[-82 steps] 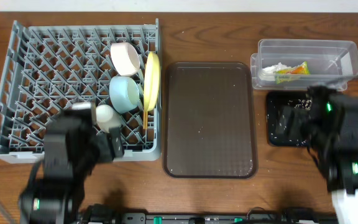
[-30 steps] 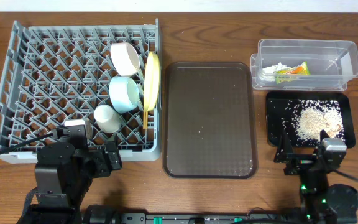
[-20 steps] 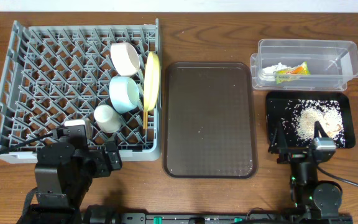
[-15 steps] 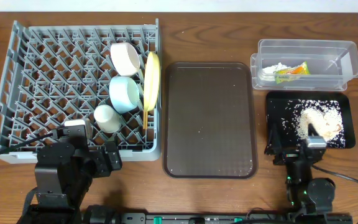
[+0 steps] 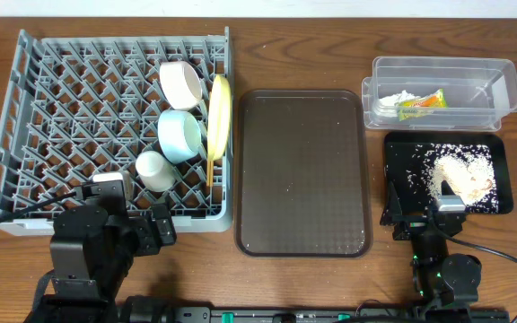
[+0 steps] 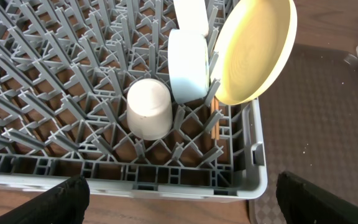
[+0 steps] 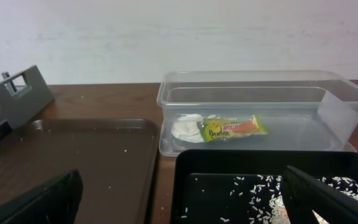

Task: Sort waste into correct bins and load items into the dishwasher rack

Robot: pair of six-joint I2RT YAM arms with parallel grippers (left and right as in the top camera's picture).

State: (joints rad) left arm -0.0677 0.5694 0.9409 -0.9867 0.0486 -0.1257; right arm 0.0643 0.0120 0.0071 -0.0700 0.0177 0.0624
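Observation:
The grey dishwasher rack holds a pinkish-white bowl, a light blue bowl, a white cup, a yellow plate on edge and chopsticks. In the clear tub lie a green-yellow wrapper and crumpled paper. Rice scraps cover the black tray. My left gripper hangs open and empty at the rack's near wall. My right gripper is open and empty at the black tray's near edge.
A large brown serving tray with a few stray grains lies between the rack and the bins. Both arms hover above the table's front edge. A pale wall stands behind the tub.
Both arms have drawn back toward the front edge from over the rack and the black tray. In the last second the right arm slid slightly left; the left arm stayed still.

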